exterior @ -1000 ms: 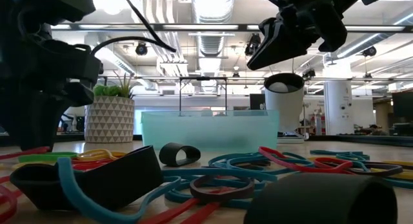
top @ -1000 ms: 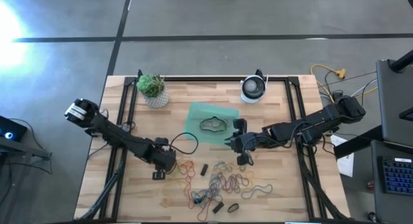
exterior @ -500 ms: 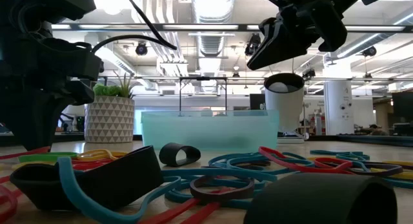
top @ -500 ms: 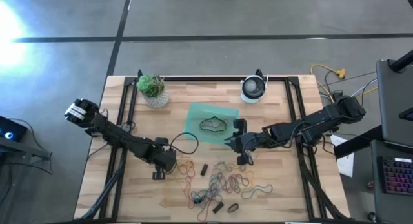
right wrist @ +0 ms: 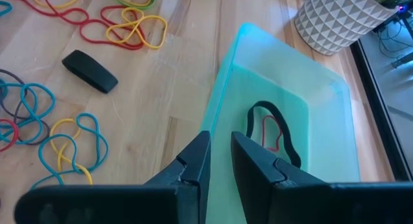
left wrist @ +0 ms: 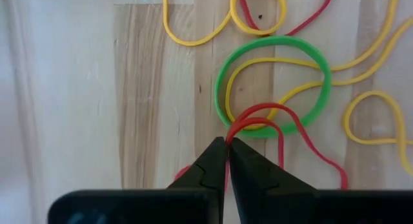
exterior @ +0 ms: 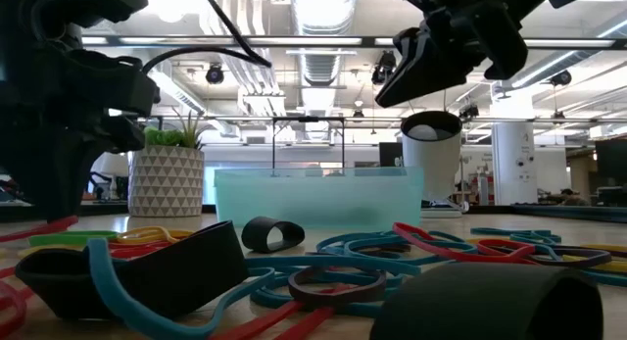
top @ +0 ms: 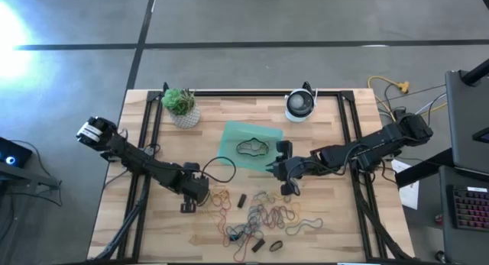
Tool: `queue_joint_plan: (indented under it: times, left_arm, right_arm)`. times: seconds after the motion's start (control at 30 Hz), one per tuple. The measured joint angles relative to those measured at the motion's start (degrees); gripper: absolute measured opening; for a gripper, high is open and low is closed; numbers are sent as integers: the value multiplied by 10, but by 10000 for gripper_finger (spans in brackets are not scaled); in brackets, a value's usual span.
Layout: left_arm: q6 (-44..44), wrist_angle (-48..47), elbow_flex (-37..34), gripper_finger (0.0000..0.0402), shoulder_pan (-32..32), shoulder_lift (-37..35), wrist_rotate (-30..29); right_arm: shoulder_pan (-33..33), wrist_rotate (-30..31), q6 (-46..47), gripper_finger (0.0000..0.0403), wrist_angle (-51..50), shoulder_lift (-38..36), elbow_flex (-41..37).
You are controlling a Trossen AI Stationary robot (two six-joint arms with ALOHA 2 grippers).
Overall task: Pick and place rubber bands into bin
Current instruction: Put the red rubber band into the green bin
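Note:
My left gripper (top: 188, 206) is down at the table, at the left end of the scattered rubber bands (top: 267, 215), and is shut on a red band (left wrist: 261, 113). That band lies partly over a green band (left wrist: 322, 82) and yellow ones. My right gripper (right wrist: 220, 143) hovers open and empty above the near wall (right wrist: 219, 95) of the green bin (top: 229, 154). It also shows high in the low view (exterior: 387, 90). In the bin lie a black band (right wrist: 284, 137) and a red one (right wrist: 271, 130). My left gripper pinches the red band at one end of its loop (left wrist: 233, 128) between the two fingertips, coming from above and pointing down. The rest of the band lies slack on the wood, arching away over the green band.
A white pot with a plant (top: 182, 106) and a round white and dark device (top: 299, 105) stand at the far edge. Short dark bands (top: 241, 199) and wide dark loops (exterior: 272, 233) lie among the pile. Bare wood lies left of the bin.
In the low view my left arm has shifted a little upward, and the red band at its side has risen slightly with it. My right arm has kept still above the bin.

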Motion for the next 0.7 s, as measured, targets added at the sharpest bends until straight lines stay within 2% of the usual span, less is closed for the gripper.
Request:
queue_joint_plan:
  times: [0.2, 0.4, 0.53, 0.7]
  left_arm:
    - [1, -38, 31, 4, 1, -11, -9]
    - [30, -47, 75, 4, 1, -34, -72]
    - [87, -46, 116, 4, 6, -43, -162]
    - [182, -21, 167, 4, 18, -46, -338]
  right_arm:
    - [0, 0, 0, 56, 0, 0, -2]
    - [0, 0, 0, 56, 0, 0, -3]
    - [0, 0, 8, 56, 0, 0, -7]
    - [0, 0, 37, 57, -14, 0, -9]
